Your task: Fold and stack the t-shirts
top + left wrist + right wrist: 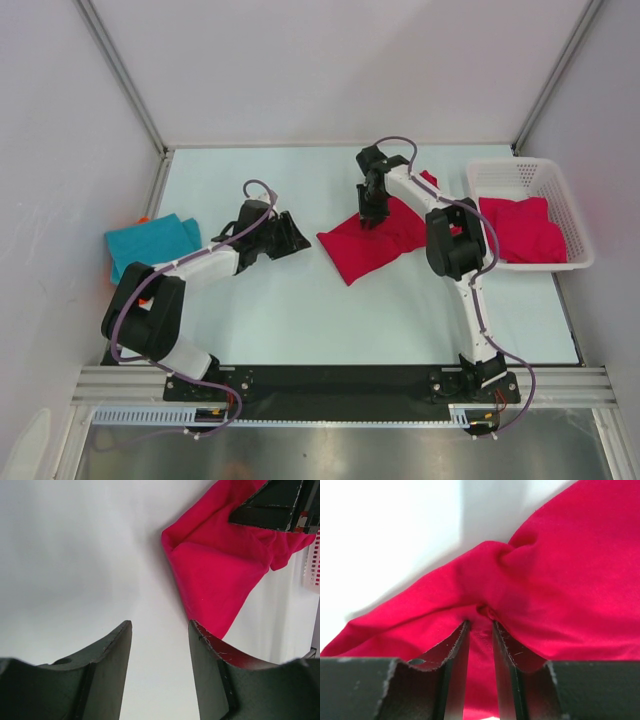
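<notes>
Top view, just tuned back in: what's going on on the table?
The right end effector is closing on a bunched fold of the crimson t-shirt mid-table. The left end effector hangs open and empty beside it. A teal t-shirt lies at the left edge, an orange t-shirt peeking from behind; another crimson t-shirt sits in the white basket.

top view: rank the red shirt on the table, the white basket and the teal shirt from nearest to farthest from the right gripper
From the right gripper:
1. red shirt on the table, right at it, table centre.
2. white basket, at the right edge.
3. teal shirt, far left.
</notes>
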